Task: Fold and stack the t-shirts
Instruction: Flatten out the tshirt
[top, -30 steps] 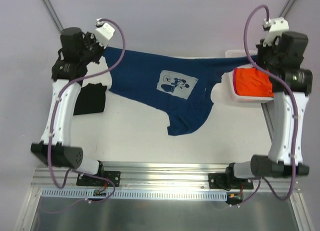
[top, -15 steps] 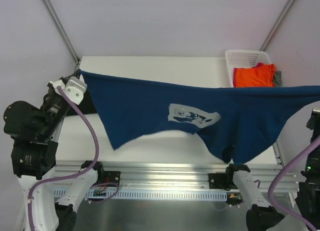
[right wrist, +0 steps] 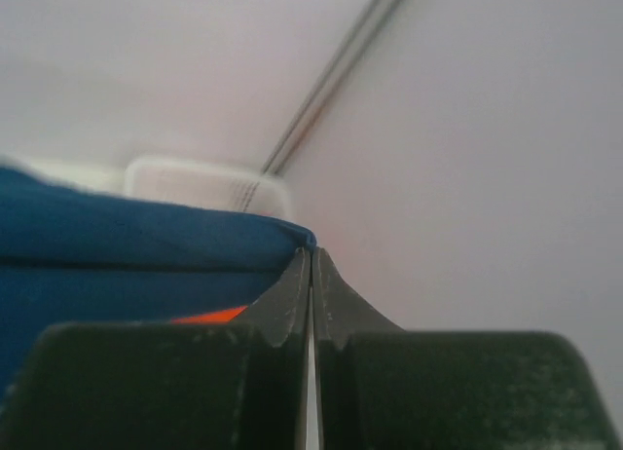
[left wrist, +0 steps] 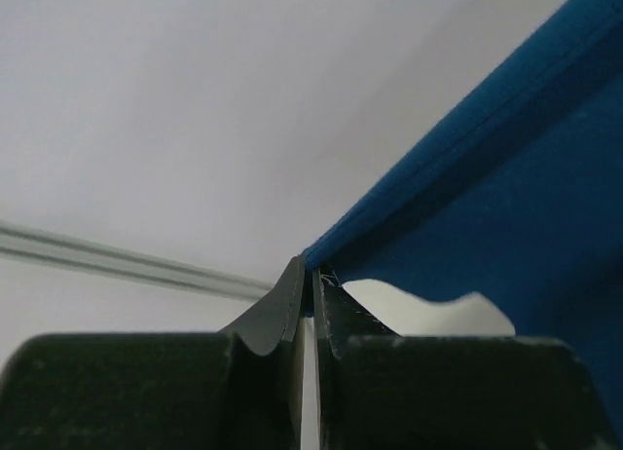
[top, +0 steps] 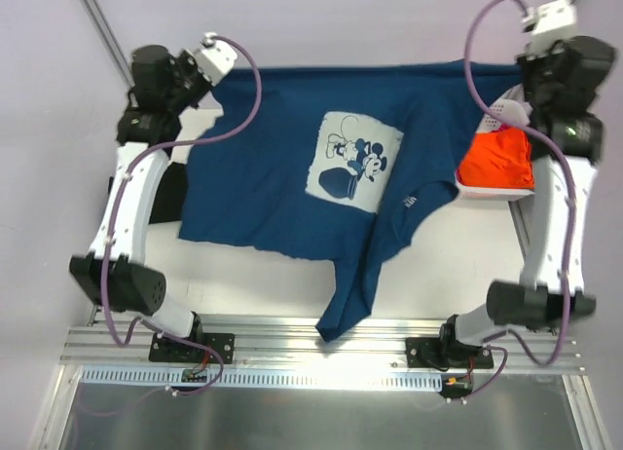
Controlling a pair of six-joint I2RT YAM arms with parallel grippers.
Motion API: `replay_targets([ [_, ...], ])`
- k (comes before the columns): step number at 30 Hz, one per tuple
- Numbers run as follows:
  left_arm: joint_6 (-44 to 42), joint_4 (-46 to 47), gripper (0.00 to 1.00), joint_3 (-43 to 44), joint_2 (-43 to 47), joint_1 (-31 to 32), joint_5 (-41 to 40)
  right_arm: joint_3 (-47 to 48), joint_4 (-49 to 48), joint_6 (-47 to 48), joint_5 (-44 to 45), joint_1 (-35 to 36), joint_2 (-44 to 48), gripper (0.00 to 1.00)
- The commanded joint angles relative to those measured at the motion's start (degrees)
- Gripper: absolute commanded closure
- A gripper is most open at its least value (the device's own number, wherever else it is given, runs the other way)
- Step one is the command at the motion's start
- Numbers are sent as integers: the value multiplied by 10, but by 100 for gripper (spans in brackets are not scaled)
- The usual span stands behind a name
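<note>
The navy blue t-shirt (top: 263, 168) with its pale cartoon print (top: 355, 163) hangs spread print-up in the air over the table, stretched along its far edge between both grippers. My left gripper (top: 212, 78) is shut on its far left corner, seen in the left wrist view (left wrist: 311, 275) pinching the navy cloth (left wrist: 506, 197). My right gripper (top: 521, 78) is shut on the far right corner, seen in the right wrist view (right wrist: 311, 255) with the navy cloth (right wrist: 127, 245). A black shirt (top: 173, 192) lies at the left, partly hidden by the left arm. An orange shirt (top: 496, 163) lies in the basket.
The white plastic basket (top: 477, 191) stands at the right side of the table, partly under the navy shirt and the right arm; it also shows in the right wrist view (right wrist: 195, 182). A navy flap (top: 341, 314) hangs over the table's near edge and the metal rail.
Both arms swung from the near side back to the far side, carrying the navy shirt. It still hangs stretched in the air, with its print more open to view.
</note>
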State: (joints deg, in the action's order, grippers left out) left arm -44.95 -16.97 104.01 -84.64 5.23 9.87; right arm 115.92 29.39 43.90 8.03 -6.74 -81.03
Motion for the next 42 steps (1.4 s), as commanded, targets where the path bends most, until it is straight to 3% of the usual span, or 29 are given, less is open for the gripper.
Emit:
replay_targets([
  [1, -56, -12, 100, -40, -48, -14, -53, -19, -2, 9, -23, -20, -70, 100],
  [6, -82, -11, 100, -72, -108, -13, -63, -22, 75, 13, -69, 1, -191, 100],
  [12, -123, -12, 100, -18, -204, -14, -93, 36, 62, 13, -7, 33, -268, 99],
  [18, -100, -13, 100, 62, -207, -4, -112, 24, 16, 48, 48, 44, -201, 100],
  [22, -60, -13, 100, 4, -77, 5, -100, -45, 46, 23, 38, 44, -47, 99],
  [25, -27, -25, 100, -112, 63, 21, -72, -92, 156, -40, -9, 44, 66, 99],
  [28, 53, -94, 100, -217, 213, 36, -19, -134, 285, -110, -103, 28, 159, 99],
  [29, 114, -113, 100, -259, 249, 36, 0, -151, 311, -152, -113, 28, 230, 99],
  [33, 211, -289, 100, -337, 424, 36, 123, -191, 476, -185, -152, 27, 367, 100],
  [35, 214, -359, 100, -342, 456, 36, 153, -164, 577, -160, -106, 28, 401, 99],
  [37, 228, -434, 100, -321, 481, 36, 164, -63, 650, -135, -54, 39, 400, 99],
  [39, 233, -470, 100, -270, 480, 36, 167, 22, 650, -124, 21, 66, 371, 99],
  [40, 234, -481, 100, -250, 476, 36, 173, 93, 645, -115, 106, 80, 353, 99],
  [42, 222, -475, 100, -192, 454, 36, 176, 106, 568, -74, 187, 109, 331, 100],
])
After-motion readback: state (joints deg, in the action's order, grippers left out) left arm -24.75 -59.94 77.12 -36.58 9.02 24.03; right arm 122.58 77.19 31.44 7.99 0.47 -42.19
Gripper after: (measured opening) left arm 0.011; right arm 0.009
